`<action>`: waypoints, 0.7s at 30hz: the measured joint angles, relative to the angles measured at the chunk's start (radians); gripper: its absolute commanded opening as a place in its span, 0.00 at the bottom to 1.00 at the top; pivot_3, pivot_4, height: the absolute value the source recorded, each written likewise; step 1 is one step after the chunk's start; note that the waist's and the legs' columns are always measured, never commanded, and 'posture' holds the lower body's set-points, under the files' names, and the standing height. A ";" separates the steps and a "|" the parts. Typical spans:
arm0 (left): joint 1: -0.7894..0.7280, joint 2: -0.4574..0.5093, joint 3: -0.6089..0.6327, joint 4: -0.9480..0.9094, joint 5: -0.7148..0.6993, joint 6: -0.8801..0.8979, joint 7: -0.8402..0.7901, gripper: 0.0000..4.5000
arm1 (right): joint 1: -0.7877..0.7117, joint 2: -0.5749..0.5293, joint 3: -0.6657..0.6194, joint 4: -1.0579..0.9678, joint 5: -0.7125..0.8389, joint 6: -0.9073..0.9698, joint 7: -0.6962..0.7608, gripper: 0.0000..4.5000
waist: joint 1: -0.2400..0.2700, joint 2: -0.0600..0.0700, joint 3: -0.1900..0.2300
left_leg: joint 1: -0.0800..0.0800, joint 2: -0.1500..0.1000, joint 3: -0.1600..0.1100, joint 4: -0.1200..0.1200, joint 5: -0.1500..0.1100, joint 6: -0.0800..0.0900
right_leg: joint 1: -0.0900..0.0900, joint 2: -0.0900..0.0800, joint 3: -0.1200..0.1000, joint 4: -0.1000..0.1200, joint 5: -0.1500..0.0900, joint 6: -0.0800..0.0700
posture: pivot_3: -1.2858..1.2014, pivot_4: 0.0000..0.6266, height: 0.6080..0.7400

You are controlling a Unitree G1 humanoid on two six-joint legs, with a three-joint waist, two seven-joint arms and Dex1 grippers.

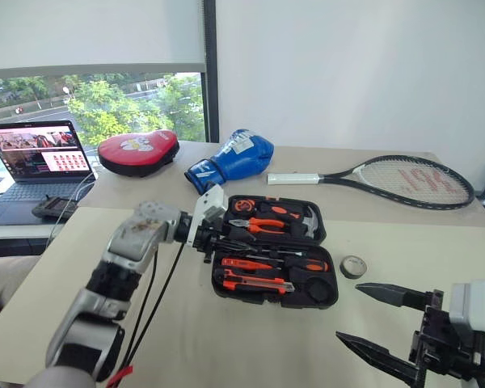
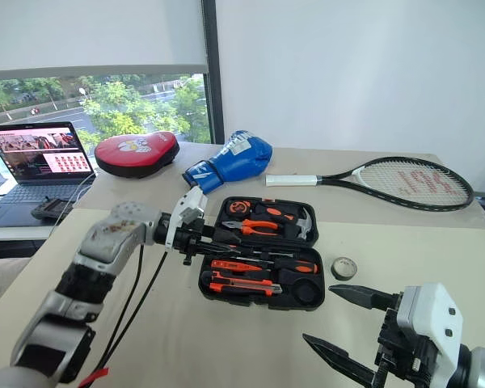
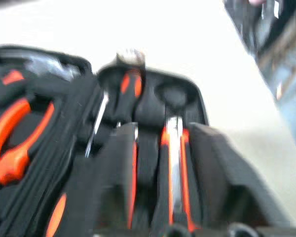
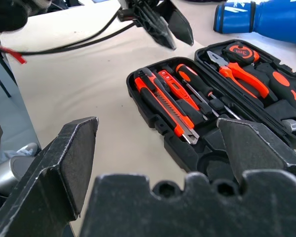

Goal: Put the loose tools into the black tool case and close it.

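Two black-fingered grippers frame an open black tool case (image 1: 275,250) lying flat on a beige table (image 1: 226,339). At the case's left edge, the left gripper (image 4: 167,27) hangs just above the rim with its fingers a little apart and nothing between them. Just beyond its tips, the case's near half holds two black-and-orange screwdrivers (image 1: 255,263), a slim orange tester screwdriver (image 4: 175,86) and a black-orange utility knife (image 1: 255,283) bedded side by side in their recesses, with a round recess (image 4: 214,165) at the end lying bare. The far half carries orange-handled pliers (image 1: 259,225), a hammer (image 1: 309,221) and a tape measure (image 1: 241,207). Nearer the camera, the right gripper (image 1: 372,319) hovers over the table with its fingers spread wide and empty. A small tape roll (image 1: 353,266) sits on the table just ahead of it, beside the case's right end but not touching it
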 measured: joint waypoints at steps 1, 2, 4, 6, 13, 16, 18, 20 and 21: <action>0.050 -0.011 -0.001 -0.014 0.000 -0.008 0.022 0.09 | -0.003 0.001 0.002 0.001 -0.001 -0.001 -0.003 1.00 | 0.000 0.000 0.000 | 0.000 0.000 0.000 0.000 0.000 -0.001 | 0.000 0.000 0.000 0.000 0.000 0.000 | 0.52 0.24 1.00; 0.107 -0.021 -0.006 -0.022 0.003 -0.025 0.045 0.00 | -0.004 0.001 0.003 0.003 -0.002 -0.002 -0.006 1.00 | 0.000 0.000 0.000 | 0.000 0.000 0.000 0.000 0.003 -0.006 | 0.000 0.000 0.000 0.000 0.000 0.000 | 0.52 0.24 1.00; 0.181 -0.022 -0.025 -0.025 0.031 -0.070 0.077 0.00 | -0.002 0.001 0.003 0.003 -0.002 -0.002 -0.011 1.00 | 0.000 0.000 0.000 | 0.000 0.000 0.000 0.000 0.004 -0.008 | -0.001 0.000 0.000 0.000 0.000 0.000 | 0.52 0.24 1.00; 0.213 -0.025 -0.048 -0.017 0.073 -0.137 0.110 0.00 | 0.000 0.001 0.002 0.002 0.001 -0.002 -0.012 1.00 | 0.005 0.000 0.000 | 0.000 0.000 -0.001 -0.001 0.002 -0.003 | -0.001 -0.001 0.000 0.000 0.001 -0.001 | 0.52 0.24 1.00; 0.200 -0.070 -0.118 0.050 0.179 -0.289 0.175 0.00 | 0.018 -0.013 -0.035 -0.001 0.024 -0.001 -0.013 1.00 | 0.019 0.005 -0.006 | 0.007 0.000 -0.001 0.000 -0.001 0.000 | 0.003 -0.005 0.000 -0.002 0.000 -0.004 | 0.52 0.24 1.00; 0.173 -0.086 -0.161 0.072 0.214 -0.292 0.179 0.00 | 0.024 -0.027 -0.063 -0.007 0.044 -0.001 -0.013 1.00 | 0.026 0.004 -0.010 | 0.007 0.000 -0.001 0.000 -0.001 0.001 | 0.004 -0.005 -0.001 -0.002 -0.001 -0.005 | 0.52 0.24 1.00; 0.163 -0.093 -0.186 0.090 0.239 -0.314 0.178 0.00 | 0.035 -0.029 -0.076 -0.009 0.045 -0.001 -0.015 1.00 | 0.024 0.004 -0.014 | 0.007 0.000 0.000 0.000 -0.001 0.001 | 0.003 -0.005 0.000 -0.003 -0.001 -0.004 | 0.52 0.24 1.00; 0.160 -0.104 -0.203 0.111 0.252 -0.340 0.178 0.00 | 0.035 -0.030 -0.076 -0.010 0.045 -0.001 -0.019 1.00 | 0.020 0.004 -0.019 | 0.007 0.000 0.000 -0.002 -0.001 0.002 | 0.003 -0.005 0.000 -0.002 0.000 -0.003 | 0.52 0.24 1.00; 0.162 -0.108 -0.204 0.118 0.253 -0.350 0.177 0.00 | 0.035 -0.030 -0.076 -0.010 0.045 -0.001 -0.025 1.00 | 0.017 0.004 -0.021 | 0.007 0.000 0.000 -0.004 -0.001 0.001 | 0.003 -0.005 0.000 -0.002 0.000 -0.003 | 0.52 0.24 1.00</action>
